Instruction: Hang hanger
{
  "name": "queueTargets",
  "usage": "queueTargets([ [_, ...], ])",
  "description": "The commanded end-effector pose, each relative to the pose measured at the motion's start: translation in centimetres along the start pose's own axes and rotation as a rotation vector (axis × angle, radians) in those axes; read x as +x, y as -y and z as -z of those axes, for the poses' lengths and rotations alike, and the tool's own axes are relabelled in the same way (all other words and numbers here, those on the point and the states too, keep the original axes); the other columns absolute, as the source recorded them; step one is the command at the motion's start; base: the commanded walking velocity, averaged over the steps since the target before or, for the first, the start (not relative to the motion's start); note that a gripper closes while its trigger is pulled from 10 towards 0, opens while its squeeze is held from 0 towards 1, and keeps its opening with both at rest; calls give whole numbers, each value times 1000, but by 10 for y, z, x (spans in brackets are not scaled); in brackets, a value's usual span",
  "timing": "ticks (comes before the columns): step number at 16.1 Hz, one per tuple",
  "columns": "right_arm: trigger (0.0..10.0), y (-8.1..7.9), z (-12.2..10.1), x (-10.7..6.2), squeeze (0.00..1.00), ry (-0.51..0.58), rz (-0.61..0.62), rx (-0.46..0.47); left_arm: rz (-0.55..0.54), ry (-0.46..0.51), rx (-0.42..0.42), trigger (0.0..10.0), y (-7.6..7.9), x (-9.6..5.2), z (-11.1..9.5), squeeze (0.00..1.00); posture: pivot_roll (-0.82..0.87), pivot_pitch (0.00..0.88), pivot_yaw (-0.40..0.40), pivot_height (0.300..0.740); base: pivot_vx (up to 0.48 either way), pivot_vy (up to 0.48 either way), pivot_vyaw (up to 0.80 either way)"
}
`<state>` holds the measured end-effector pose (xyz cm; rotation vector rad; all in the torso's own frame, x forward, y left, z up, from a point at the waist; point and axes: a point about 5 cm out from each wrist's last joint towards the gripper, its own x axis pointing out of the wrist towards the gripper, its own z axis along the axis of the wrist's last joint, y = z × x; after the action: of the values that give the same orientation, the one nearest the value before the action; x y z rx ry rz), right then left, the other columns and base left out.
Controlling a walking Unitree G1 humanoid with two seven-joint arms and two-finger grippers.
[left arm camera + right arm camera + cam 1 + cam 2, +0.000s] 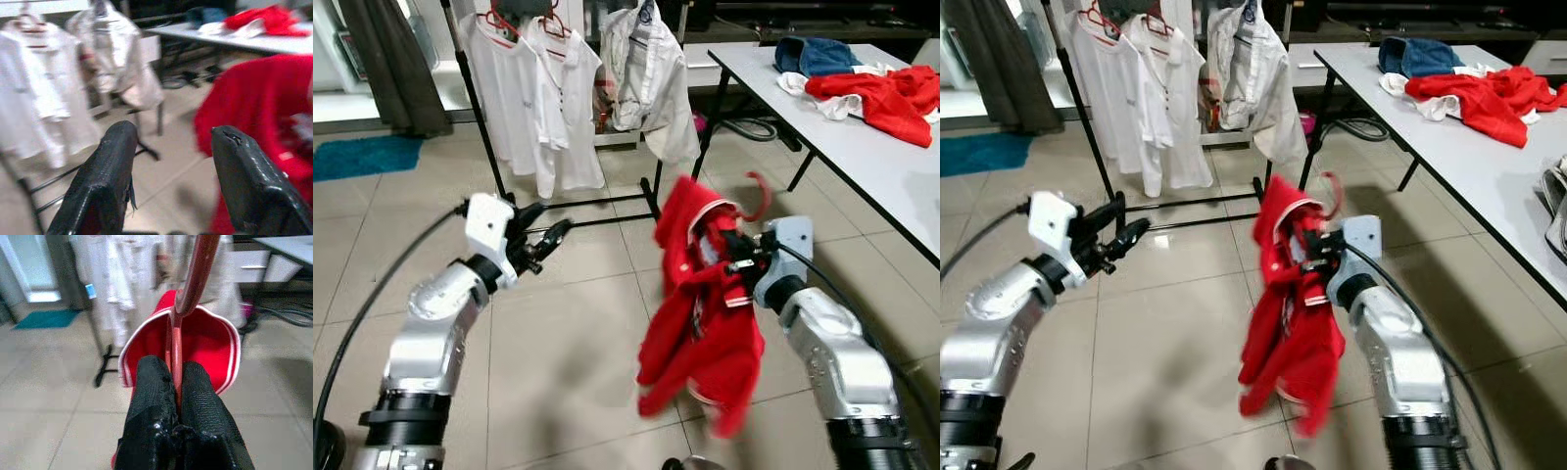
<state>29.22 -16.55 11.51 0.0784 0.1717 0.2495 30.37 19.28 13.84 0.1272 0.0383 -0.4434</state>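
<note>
Tiled floor; right fingers clamp red hanger; left fingers apart; clothes rack ahead.

Bright, even indoor light with soft shadows on the floor (wrist views blurred).

Your view takes in a tiled room with clothes left on a table.
To your right a white table holds a red garment and a blue one, touching. Far left, a teal mat lies on the floor beside a dark curtain.
</note>
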Motion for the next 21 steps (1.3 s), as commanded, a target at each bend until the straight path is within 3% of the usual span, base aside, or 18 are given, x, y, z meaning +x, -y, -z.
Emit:
queueTargets([
  [1, 10000, 1, -11, -3, 0, 42, 53, -14, -76, 10, 25, 10000, -1, 1, -3, 0, -73, 0, -12, 740, 0, 0, 0],
  [3, 10000, -11, -3, -9, 0, 28, 90, -212, -161, 25, -4, 10000, -4, -7, -4, 0, -76, 0, -7, 740, 0, 0, 0],
  [4, 10000, -15, 0, -10, 0, 18, 65, -193, -157, 15, -9, 10000, -2, -8, -3, 0, -73, 0, -6, 740, 0, 0, 0],
  [5, 10000, -18, 3, -12, 0, 16, 55, -83, -129, -9, -14, 10000, 3, -10, 1, 0, -72, 0, 2, 740, 244, 0, 0],
  [8, 10000, -7, -5, -12, 0, 82, 173, 39, -92, -53, -12, 10000, 14, -11, 8, 0, -74, 0, -4, 740, 262, 0, 0],
  [14, 10000, -5, -11, -11, 0, 100, 168, 25, -101, -45, -35, 10000, 18, -8, 6, 0, -75, 0, -8, 740, 269, 0, 0],
  [16, 10000, -11, -14, -7, 0, 117, 141, 44, -45, -43, -45, 10000, 27, -6, 2, 0, -70, 0, -5, 740, 272, 0, 0],
  [21, 10000, -16, -16, -4, 0, 98, 113, 53, -58, -45, -78, 10000, 28, -1, -2, 0, -77, 0, 1, 740, 264, 0, 0],
])
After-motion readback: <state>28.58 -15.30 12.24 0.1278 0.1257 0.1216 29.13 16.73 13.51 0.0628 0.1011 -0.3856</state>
